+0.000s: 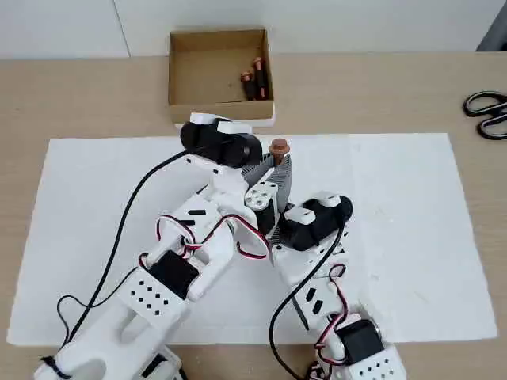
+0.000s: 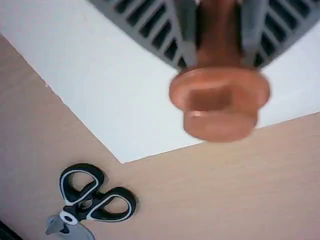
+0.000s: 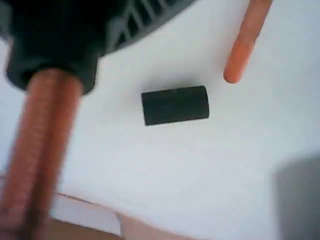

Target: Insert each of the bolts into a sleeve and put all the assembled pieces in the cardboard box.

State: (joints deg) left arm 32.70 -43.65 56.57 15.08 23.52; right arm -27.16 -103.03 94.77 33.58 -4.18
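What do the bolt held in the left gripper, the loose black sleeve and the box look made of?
Bolt: probably plastic, matte orange-brown, with softly rounded edges and no metallic glint. Sleeve: matte black, likely plastic or rubber; the look leaves it open. Box: plain brown cardboard, dull, with thin folded walls.

You have bright, even light across the bench [image 1: 396, 87] and white paper [image 1: 412, 237]. Faint, soft-edged shadows lie under the arms [image 1: 198, 269]. A grey shadow crosses the paper in the right wrist view.
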